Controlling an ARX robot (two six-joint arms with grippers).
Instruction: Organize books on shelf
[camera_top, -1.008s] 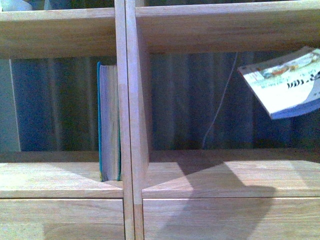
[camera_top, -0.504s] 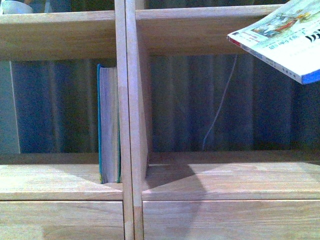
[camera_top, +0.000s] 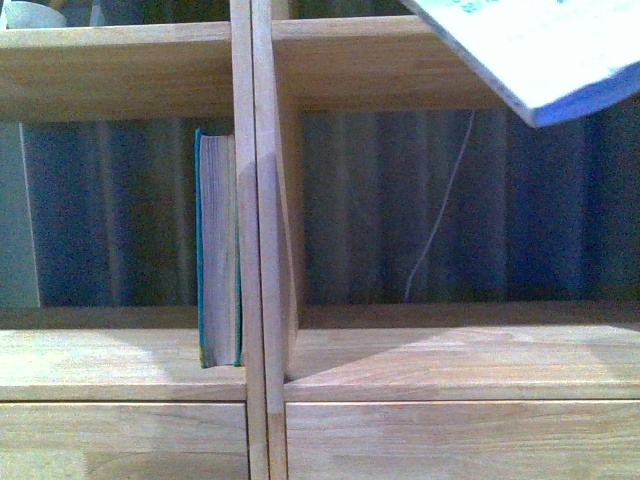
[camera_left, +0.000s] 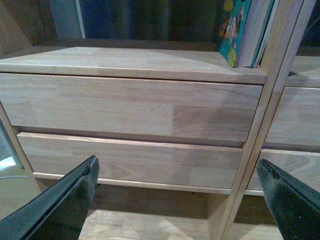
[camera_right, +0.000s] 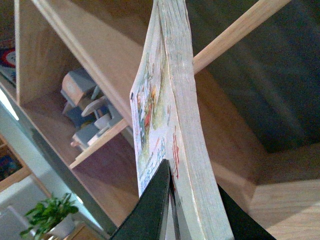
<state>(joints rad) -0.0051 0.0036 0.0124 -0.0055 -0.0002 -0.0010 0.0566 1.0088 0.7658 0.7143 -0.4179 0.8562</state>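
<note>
The white paperback (camera_top: 530, 50) hangs tilted at the top right of the front view, in front of the shelf's upper board, partly cut off by the frame. In the right wrist view my right gripper (camera_right: 187, 200) is shut on the paperback (camera_right: 170, 100), one finger on its cover and one behind it. The teal book (camera_top: 218, 250) stands upright against the shelf's central divider (camera_top: 258, 240), in the left compartment. My left gripper (camera_left: 177, 200) is open and holds nothing, low before the drawer fronts (camera_left: 125, 107), with the teal book (camera_left: 235, 30) above it.
A thin white cord (camera_top: 440, 210) hangs behind the right compartment against a dark curtain. A pale cup (camera_top: 28, 12) stands on the upper left board. Wooden toys (camera_right: 87, 112) sit on another shelf board, and a potted plant (camera_right: 50, 215) is beyond.
The white paperback has risen from mid-height at the right edge to the top of the front view and moved slightly left. The teal book has not moved.
</note>
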